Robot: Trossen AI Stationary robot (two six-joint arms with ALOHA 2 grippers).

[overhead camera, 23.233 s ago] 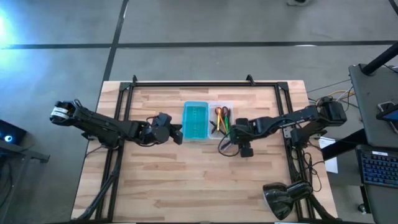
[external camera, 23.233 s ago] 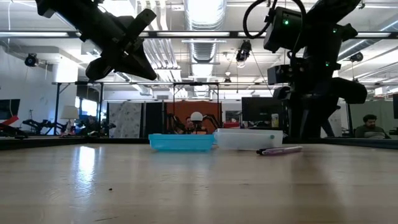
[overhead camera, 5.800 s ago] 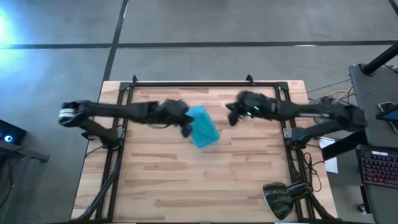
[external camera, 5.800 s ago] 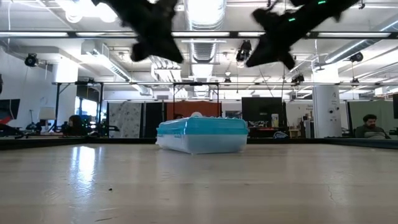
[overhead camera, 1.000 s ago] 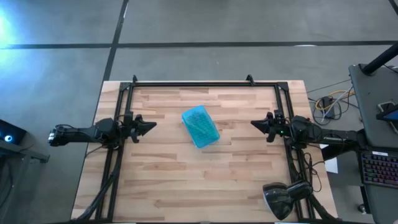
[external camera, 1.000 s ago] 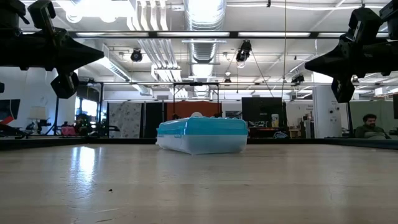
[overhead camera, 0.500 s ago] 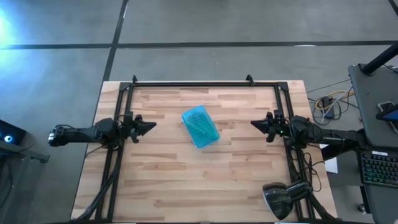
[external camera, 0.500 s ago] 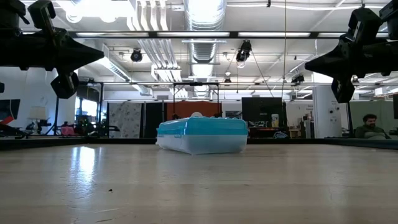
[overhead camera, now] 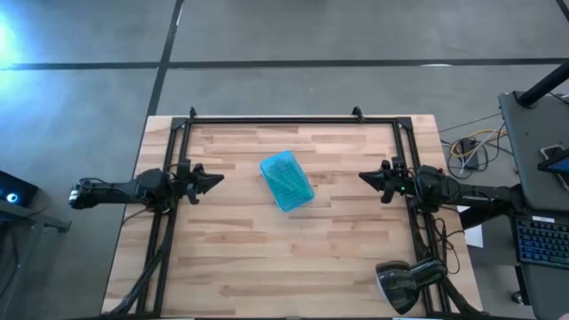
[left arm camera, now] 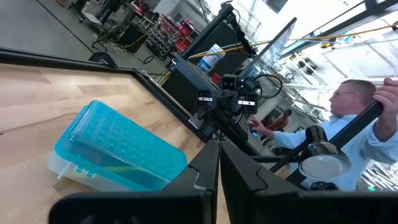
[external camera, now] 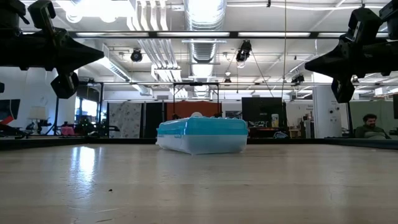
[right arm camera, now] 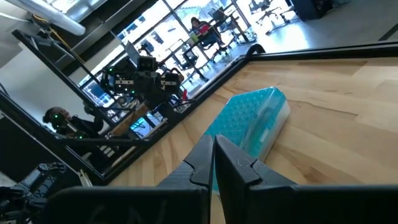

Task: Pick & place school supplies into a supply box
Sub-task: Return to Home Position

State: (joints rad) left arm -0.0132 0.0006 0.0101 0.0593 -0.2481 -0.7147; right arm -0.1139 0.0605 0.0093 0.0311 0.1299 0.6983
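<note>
The supply box (overhead camera: 286,180) lies closed on the wooden table, slightly askew, its turquoise half on top of the clear half; it also shows in the low view (external camera: 202,135) and both wrist views (left arm camera: 115,149) (right arm camera: 252,127). Faint slim shapes show through the box; no school supplies lie loose on the table. My left gripper (overhead camera: 219,178) is shut and hovers level near the table's left edge, pointing at the box. My right gripper (overhead camera: 362,177) is shut and hovers level near the right edge, also pointing at the box. Both are well clear of it.
A black metal frame (overhead camera: 276,118) runs along the table's far edge and sides. A desk lamp (overhead camera: 404,283) stands at the near right corner. A person (left arm camera: 357,134) sits beyond the table's right side by a desk with a keyboard (overhead camera: 540,238).
</note>
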